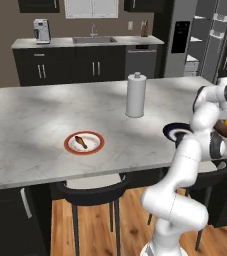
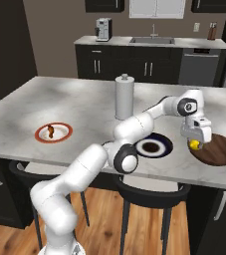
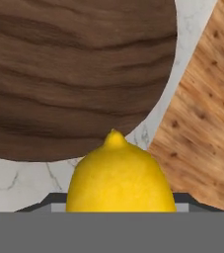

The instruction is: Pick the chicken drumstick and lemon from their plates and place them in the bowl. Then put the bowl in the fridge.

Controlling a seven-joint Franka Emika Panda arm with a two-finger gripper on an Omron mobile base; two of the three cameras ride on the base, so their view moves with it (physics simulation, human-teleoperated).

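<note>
A white robot arm reached across a marble kitchen island with its gripper (image 2: 196, 142) clamped on the lemon (image 2: 195, 145), carrying the fruit just above the near rim of the wooden bowl (image 2: 219, 152) that waited at the right end of the counter. The lemon sat between the jaws, held at its widest part, its pointed tip (image 3: 115, 136) facing out over the bowl's dark grain as seen from the hand camera; the fruit appeared to hang over the bowl's edge and the counter beside it rather than over the middle, so it seemed the drop had not yet been lined up. The navy-rimmed plate (image 2: 153, 147), just beside the bowl and under the arm's forearm, stood bare of food, which fitted the lemon having been lifted from it. Well apart, toward the left of the island, the chicken drumstick (image 1: 81, 142) lay on the orange-rimmed plate (image 1: 84, 143), apparently waiting its turn. A paper towel roll (image 1: 136, 95) stood upright between the two plates, farther back. The fridge (image 1: 200, 37) stood with its door open and its white shelves showing behind the island, presumably ready to receive the bowl once both foods were inside it.
</note>
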